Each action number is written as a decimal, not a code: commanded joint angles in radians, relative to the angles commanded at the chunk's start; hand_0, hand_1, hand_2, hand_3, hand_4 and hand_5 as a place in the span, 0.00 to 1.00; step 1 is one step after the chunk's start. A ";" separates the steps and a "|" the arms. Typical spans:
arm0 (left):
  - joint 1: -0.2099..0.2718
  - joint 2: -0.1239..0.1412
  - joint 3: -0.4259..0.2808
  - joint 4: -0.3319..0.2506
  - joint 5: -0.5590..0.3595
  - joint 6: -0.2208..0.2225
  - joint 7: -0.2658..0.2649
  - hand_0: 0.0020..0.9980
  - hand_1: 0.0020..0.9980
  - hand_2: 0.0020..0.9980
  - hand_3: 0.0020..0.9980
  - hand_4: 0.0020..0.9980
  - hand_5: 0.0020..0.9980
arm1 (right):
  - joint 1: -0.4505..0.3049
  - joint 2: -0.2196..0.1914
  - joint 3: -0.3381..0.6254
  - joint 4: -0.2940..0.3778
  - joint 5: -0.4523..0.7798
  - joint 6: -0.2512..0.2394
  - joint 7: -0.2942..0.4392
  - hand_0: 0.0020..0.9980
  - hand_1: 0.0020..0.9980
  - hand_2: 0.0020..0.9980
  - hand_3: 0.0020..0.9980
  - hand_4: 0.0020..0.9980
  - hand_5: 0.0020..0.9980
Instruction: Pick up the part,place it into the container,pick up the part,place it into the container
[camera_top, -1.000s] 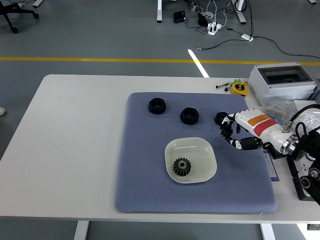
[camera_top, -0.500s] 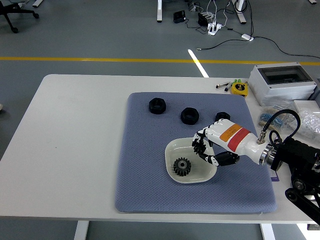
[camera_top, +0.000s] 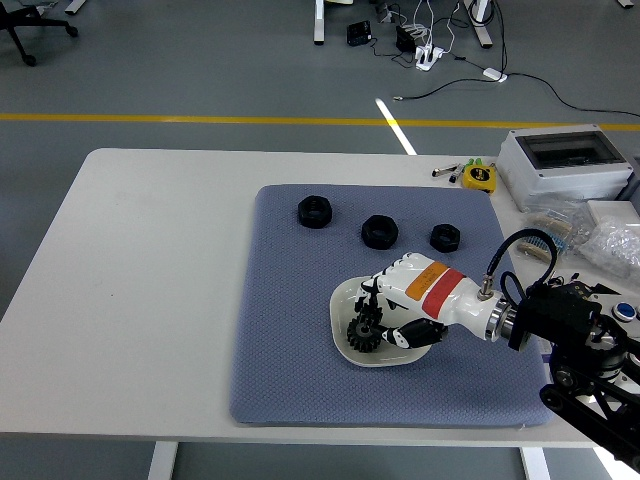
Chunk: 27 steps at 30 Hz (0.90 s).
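black gear (camera_top: 360, 335) flat in white dish (camera_top: 345, 300) mid-mat; three black nuts (camera_top: 314, 211) (camera_top: 379, 231) (camera_top: 445, 237) in a row behind it.

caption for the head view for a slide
Right hand reaches into the white dish at the gear; three black nuts remain on the mat.

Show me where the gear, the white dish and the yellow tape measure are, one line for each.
gear (camera_top: 359, 336): head view, on its toothed left edge, inside the dish.
white dish (camera_top: 341, 300): head view, on its bare left rim.
yellow tape measure (camera_top: 481, 176): head view, on the middle of its case.
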 joint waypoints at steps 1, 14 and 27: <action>0.000 0.000 0.000 0.000 -0.001 0.000 0.000 0.71 0.63 0.71 0.62 0.72 0.68 | 0.003 0.003 -0.004 -0.002 0.000 -0.001 0.000 0.24 0.37 0.46 0.49 0.58 0.14; 0.001 0.002 -0.001 0.000 0.001 0.001 0.000 0.70 0.63 0.71 0.62 0.72 0.68 | 0.046 0.049 -0.050 -0.058 -0.011 0.021 -0.020 0.22 0.38 0.51 0.54 0.60 0.13; 0.002 0.002 -0.004 0.000 0.004 -0.001 0.002 0.70 0.63 0.71 0.62 0.72 0.68 | 0.051 0.061 -0.065 -0.123 -0.042 0.043 -0.021 0.21 0.39 0.66 0.83 0.71 0.15</action>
